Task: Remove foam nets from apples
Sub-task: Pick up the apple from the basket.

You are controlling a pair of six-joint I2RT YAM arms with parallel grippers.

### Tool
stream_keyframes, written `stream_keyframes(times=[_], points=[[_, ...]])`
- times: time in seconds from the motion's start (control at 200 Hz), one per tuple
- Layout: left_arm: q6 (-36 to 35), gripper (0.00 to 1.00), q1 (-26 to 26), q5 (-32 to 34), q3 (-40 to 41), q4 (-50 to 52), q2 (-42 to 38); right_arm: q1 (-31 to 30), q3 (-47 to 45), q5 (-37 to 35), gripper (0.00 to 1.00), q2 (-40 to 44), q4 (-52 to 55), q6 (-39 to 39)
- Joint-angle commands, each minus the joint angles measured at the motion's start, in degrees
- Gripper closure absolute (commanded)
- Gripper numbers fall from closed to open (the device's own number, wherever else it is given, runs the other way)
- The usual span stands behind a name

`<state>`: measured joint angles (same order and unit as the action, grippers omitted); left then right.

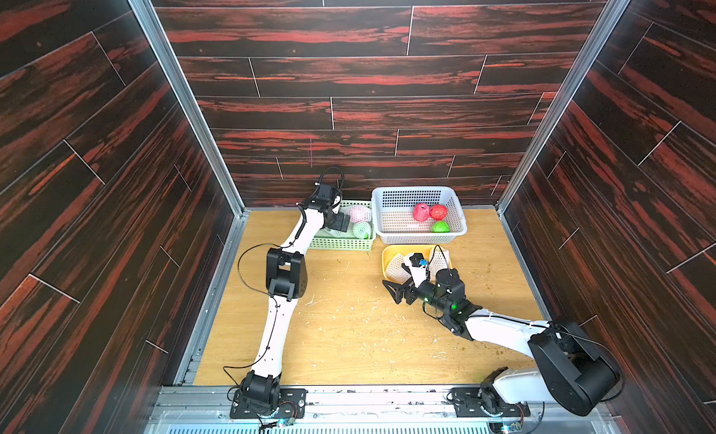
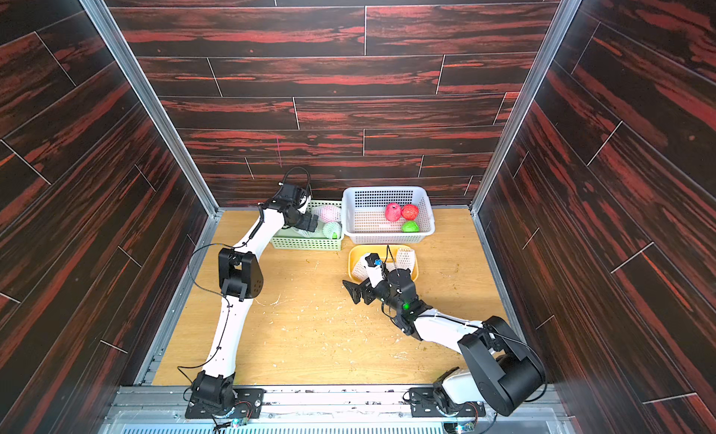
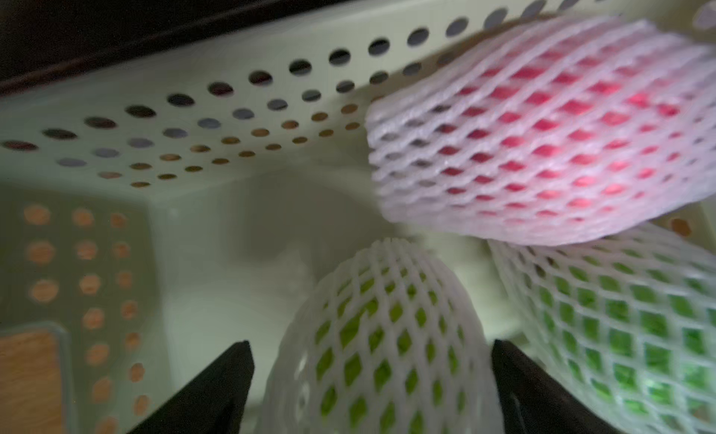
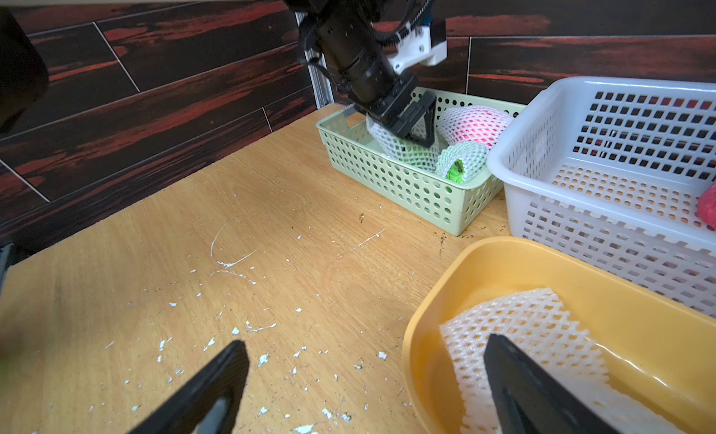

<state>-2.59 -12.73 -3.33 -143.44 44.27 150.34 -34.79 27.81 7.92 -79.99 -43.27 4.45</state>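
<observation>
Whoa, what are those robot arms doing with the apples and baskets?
They are taking white foam nets off apples. The left gripper is down in the green basket, open, its fingers either side of a netted green apple; two more netted apples lie beside it. The right gripper hangs open over the table, next to the yellow tray holding empty nets. Three bare apples sit in the white basket.

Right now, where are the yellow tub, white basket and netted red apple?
yellow tub (image 4: 503, 246): right wrist view, rim.
white basket (image 1: 410, 198): a top view, back wall.
netted red apple (image 3: 542, 133): left wrist view, middle.
</observation>
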Motion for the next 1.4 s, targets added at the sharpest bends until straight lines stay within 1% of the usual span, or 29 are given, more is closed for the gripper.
stream_keyframes(times=[0.0, 0.12, 0.245, 0.331, 0.416, 0.506, 0.586, 0.701, 0.812, 1.162, 1.293, 1.393], points=[[0.22, 0.00, 0.22, -1.58, -1.15, 1.33, 0.16, -0.46, 1.19, -0.23, 0.02, 0.11, 0.64, 0.09], [0.81, 0.00, 0.29, -2.55, -1.06, 0.99, 1.09, -0.40, 1.27, -0.72, 0.02, 0.18, 0.85, -0.15], [0.70, 0.09, 0.23, -2.03, 0.23, -0.57, 1.02, -0.41, 1.30, -0.56, 0.02, -0.04, 0.90, -0.07], [0.74, 0.12, 0.31, -2.03, 0.44, -0.93, 0.92, -0.46, 1.45, -0.62, 0.02, -0.08, 1.19, -0.15], [0.92, 0.20, 0.23, -1.57, 1.06, -1.53, 0.38, -0.36, 1.44, -0.89, 0.02, -0.17, 1.34, -0.23], [1.16, 0.22, 0.27, -0.98, 2.41, -2.65, -0.59, -0.44, 1.62, -0.84, 0.02, -0.42, 1.29, -0.15], [1.19, 0.30, 0.30, -0.80, 2.76, -2.74, -1.37, -0.44, 1.89, -0.63, 0.02, -0.70, 1.56, -0.03], [0.92, 0.31, 0.34, -0.27, 3.52, -2.94, -2.45, -0.41, 1.98, -0.62, 0.01, -0.79, 1.53, 0.03], [0.84, 0.37, 0.33, -0.23, 4.21, -2.91, -3.74, -0.40, 1.96, -0.45, 0.02, -0.74, 1.53, 0.12], [1.41, 0.37, 0.31, -1.88, 7.20, -3.40, -10.81, -0.43, 1.89, -0.72, 0.02, -0.36, 1.66, 0.15], [1.61, 0.38, 0.30, -2.35, 7.29, -1.47, -14.20, -0.41, 1.65, -0.98, 0.01, -0.26, 1.39, 0.12], [1.87, 0.37, 0.25, -4.25, 7.85, 1.97, -17.44, -0.41, 1.50, -1.13, 0.01, 0.13, 1.34, 0.21]])
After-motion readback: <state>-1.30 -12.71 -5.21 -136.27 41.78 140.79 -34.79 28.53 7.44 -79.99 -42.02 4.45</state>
